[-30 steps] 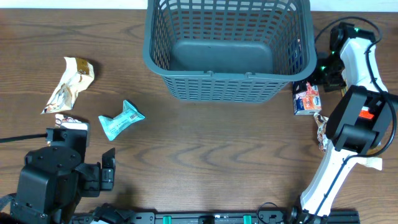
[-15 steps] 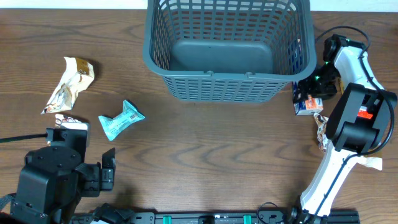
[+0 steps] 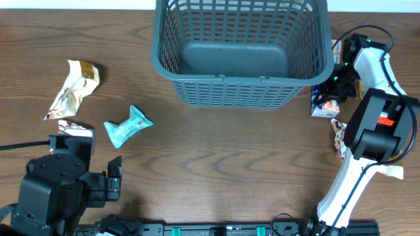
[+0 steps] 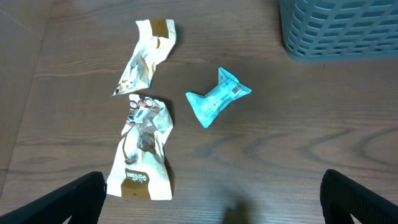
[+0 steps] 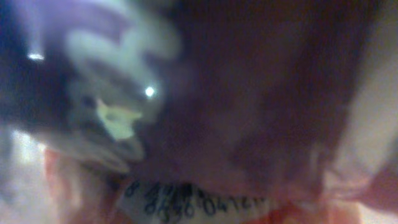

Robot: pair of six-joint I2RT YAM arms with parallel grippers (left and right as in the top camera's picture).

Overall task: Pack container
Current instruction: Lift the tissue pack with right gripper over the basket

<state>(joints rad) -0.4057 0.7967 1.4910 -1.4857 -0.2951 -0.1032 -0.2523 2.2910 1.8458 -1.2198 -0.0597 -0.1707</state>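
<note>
1. The right gripper (image 3: pixel 330 92) had edged left onto the red packet (image 3: pixel 321 108) beside the far-centre container (image 3: pixel 223 77); clamped or not was unclear.
2. The left gripper (image 4: pixel 214 208) stood apart.
3. A shallow pinch could drop it short.

The table (image 3: pixel 216 164) was smooth, dull-finished brown wood grain, the container (image 3: pixel 236 90) at twelve o'clock was matt grey-green moulded plastic, the teal packet (image 3: pixel 128 126) and cream packet (image 3: pixel 73 88) toward nine o'clock were crinkled glossy film, and the right arm's shell (image 3: pixel 351 180) at four o'clock was smooth white plastic.
</note>
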